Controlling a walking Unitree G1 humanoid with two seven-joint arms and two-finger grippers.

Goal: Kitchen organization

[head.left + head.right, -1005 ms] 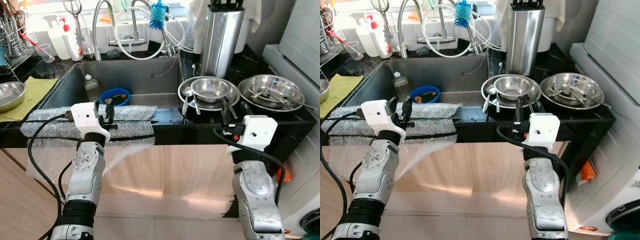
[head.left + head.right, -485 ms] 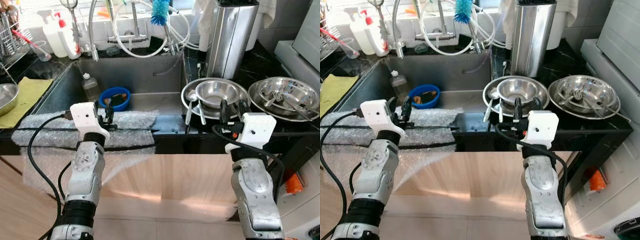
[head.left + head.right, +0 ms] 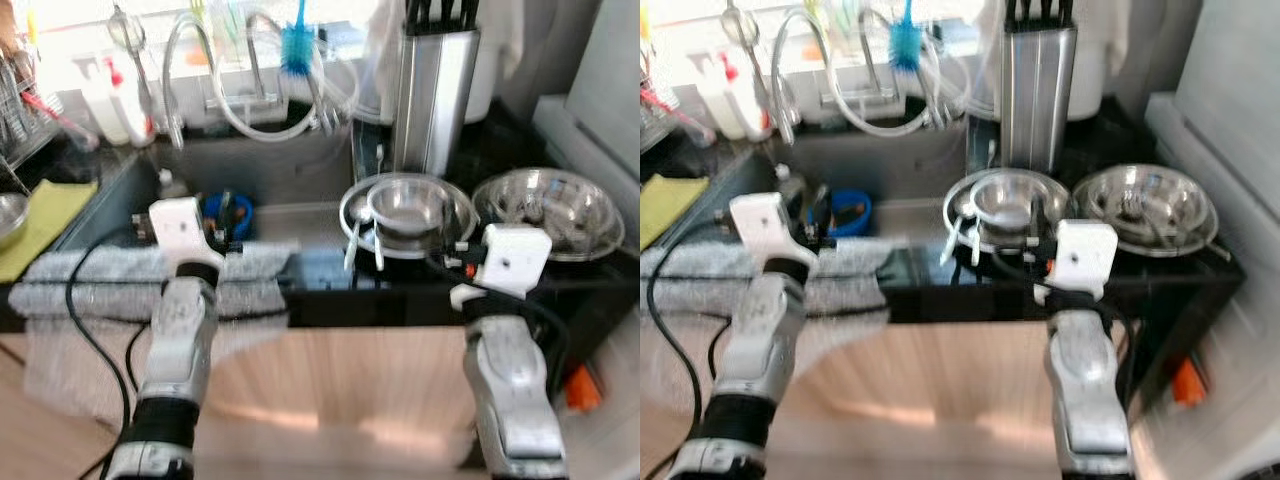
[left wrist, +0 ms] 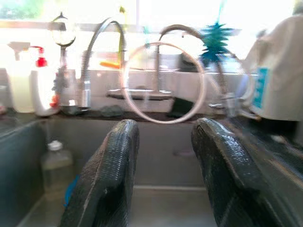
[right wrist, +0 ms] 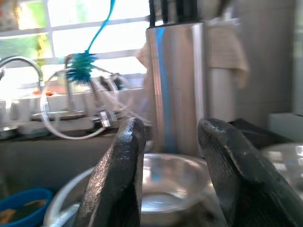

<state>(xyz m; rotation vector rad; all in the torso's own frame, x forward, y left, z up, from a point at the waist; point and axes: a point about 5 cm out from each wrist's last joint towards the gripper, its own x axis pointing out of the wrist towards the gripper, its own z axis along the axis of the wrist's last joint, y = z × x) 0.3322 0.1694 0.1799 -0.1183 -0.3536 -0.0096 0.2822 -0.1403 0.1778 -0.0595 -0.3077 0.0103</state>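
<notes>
The robot is closing in on the black counter, its spread right gripper now nearing the stacked steel bowls, left gripper spread too.

Both silver arms raised forward, side by side.
The left gripper and the right gripper each hold their two black fingers parted, with nothing between them.

Two silver arms w/ white box wrists – black cables loop off each. Grippers: two long black bumpy fingers.
</notes>
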